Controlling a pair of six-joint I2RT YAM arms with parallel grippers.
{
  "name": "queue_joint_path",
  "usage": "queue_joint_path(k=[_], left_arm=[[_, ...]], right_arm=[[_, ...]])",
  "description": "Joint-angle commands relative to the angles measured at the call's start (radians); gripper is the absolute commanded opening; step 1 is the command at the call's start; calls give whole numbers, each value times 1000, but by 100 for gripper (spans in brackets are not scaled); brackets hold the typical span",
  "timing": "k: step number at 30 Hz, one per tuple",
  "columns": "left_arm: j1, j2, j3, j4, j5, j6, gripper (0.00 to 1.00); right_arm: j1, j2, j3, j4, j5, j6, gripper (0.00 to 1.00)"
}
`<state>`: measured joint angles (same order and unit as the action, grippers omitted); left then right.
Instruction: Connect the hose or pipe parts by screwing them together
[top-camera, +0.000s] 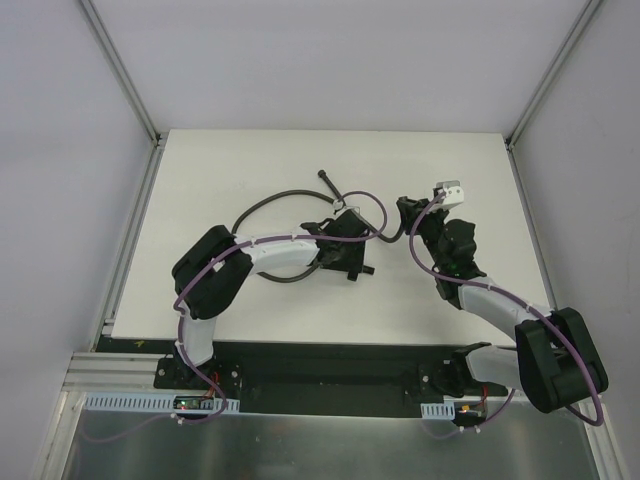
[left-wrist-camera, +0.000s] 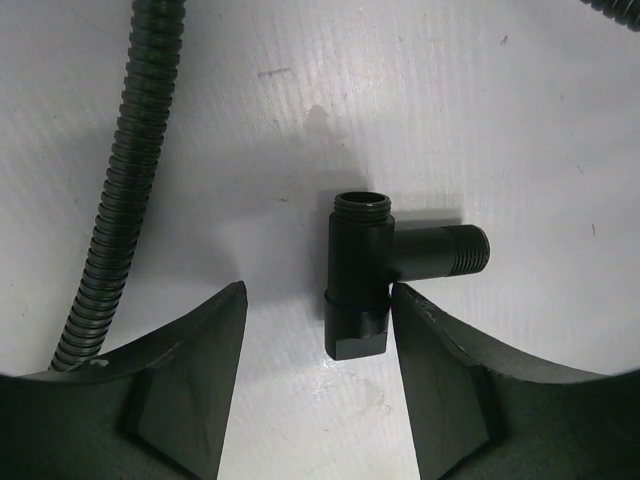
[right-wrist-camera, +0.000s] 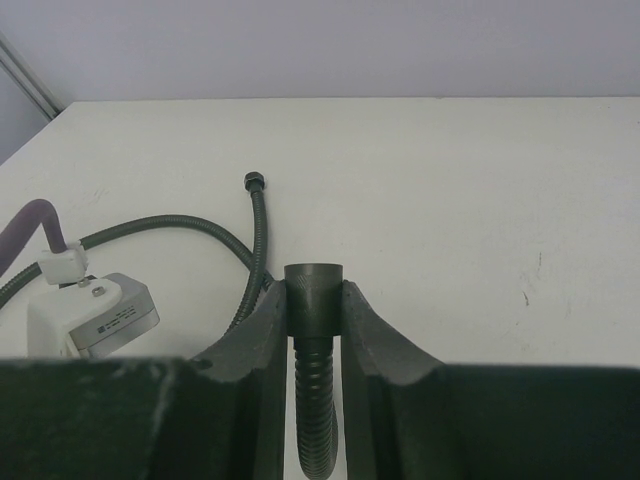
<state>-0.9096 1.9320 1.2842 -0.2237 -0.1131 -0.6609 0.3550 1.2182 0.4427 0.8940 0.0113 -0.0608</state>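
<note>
A short black T-shaped pipe fitting (left-wrist-camera: 358, 290) with threaded ends lies flat on the white table. My left gripper (left-wrist-camera: 318, 298) stands open astride its lower end. The right finger (left-wrist-camera: 440, 370) touches the fitting, and a gap remains at the left finger (left-wrist-camera: 190, 385). A dark grey ribbed hose (left-wrist-camera: 120, 180) runs past on the left. My right gripper (right-wrist-camera: 314, 296) is shut on the hose's knurled end nut (right-wrist-camera: 314, 290), with the ribbed hose hanging down between the fingers. The hose's other end fitting (right-wrist-camera: 255, 181) rests on the table. From above, the hose (top-camera: 262, 203) loops behind my left gripper (top-camera: 352, 260).
The table (top-camera: 250, 160) is white with metal rails along its left and right edges and grey walls around it. Purple arm cables (top-camera: 375, 215) arc over both wrists. My right gripper (top-camera: 408, 212) hangs just right of the left one.
</note>
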Motion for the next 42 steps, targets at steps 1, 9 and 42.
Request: queue_joint_path(k=[1, 9, 42], left_arm=[[-12, 4, -6, -40, 4, 32, 59], [-21, 31, 12, -43, 32, 70, 61], [116, -366, -302, -433, -48, -66, 0]], right_arm=[[-8, -16, 2, 79, -1, 22, 10], [-8, -17, 2, 79, -2, 36, 10], [153, -46, -133, 2, -389, 1, 11]])
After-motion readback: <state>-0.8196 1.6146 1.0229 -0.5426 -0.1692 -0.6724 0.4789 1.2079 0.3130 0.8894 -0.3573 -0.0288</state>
